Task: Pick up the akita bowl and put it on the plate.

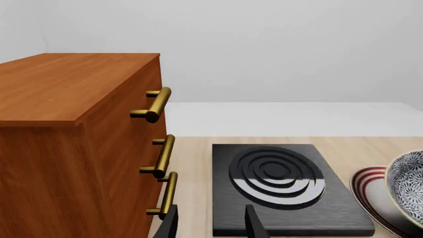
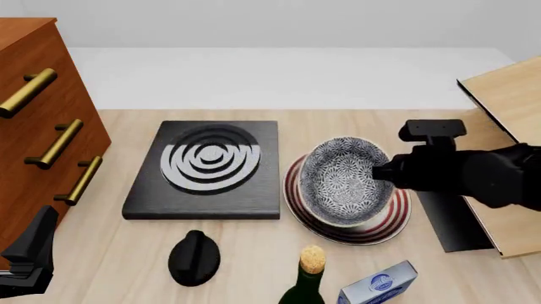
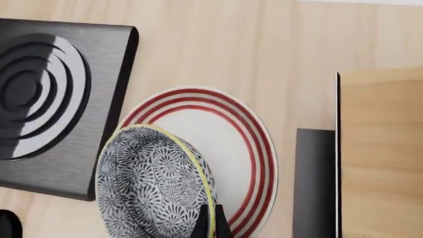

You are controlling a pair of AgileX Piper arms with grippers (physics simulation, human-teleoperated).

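While the right gripper (image 2: 378, 172) sat pinched on the akita bowl's (image 2: 343, 178) rim right of frame centre, the bowl hung tilted over the red-ringed plate (image 2: 378, 229). Down in the lower left corner, the left gripper (image 1: 210, 224) had its fingers spread, holding nothing, beside the wooden drawer cabinet (image 2: 34, 126).

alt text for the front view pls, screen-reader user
The right end effector grips the rim of the tilted akita bowl over the red-ringed plate. Left of the plate lies a black square slab; a wooden drawer cabinet stands far left.
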